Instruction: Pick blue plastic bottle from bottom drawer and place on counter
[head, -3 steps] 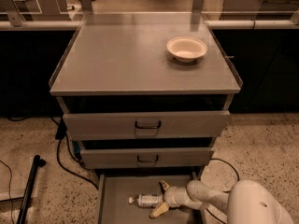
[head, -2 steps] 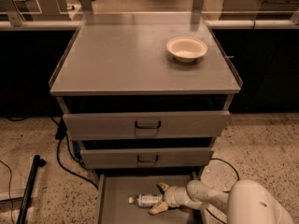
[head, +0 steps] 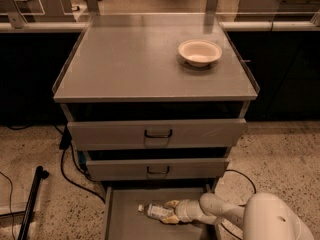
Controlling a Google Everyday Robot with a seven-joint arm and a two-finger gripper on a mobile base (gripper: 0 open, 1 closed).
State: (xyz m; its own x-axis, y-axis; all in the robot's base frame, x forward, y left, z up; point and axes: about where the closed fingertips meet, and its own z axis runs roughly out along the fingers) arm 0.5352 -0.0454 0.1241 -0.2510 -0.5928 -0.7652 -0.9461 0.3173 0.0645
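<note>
As its two yellowish fingers draw in from the wider spread of a second ago, the Everyday Robot's gripper (head: 171,211) closes on the blue plastic bottle (head: 154,211). The bottle lies on its side on the floor of the open bottom drawer (head: 120,221), white cap pointing left. The fingertips now sit narrow, one above and one below the bottle's rear half, and appear to press against it. The bottle itself has turned a little and is not yet lifted. The white arm (head: 222,209) reaches in low from the right.

By this reading the grasp is just being made. The lift out of the drawer and the carry up to the counter (head: 135,59) remain to be done. That grey metal top holds only a pale paper bowl (head: 200,51) near its far right corner, well apart from the broad bare area in front. The two upper drawers, each with a black handle (head: 158,133), overhang the tray, so the bottle will probably have to come out forward before it can rise.

The bottle's pale label carries no print that can be read, and no brand or other writing is legible anywhere else in view.
</note>
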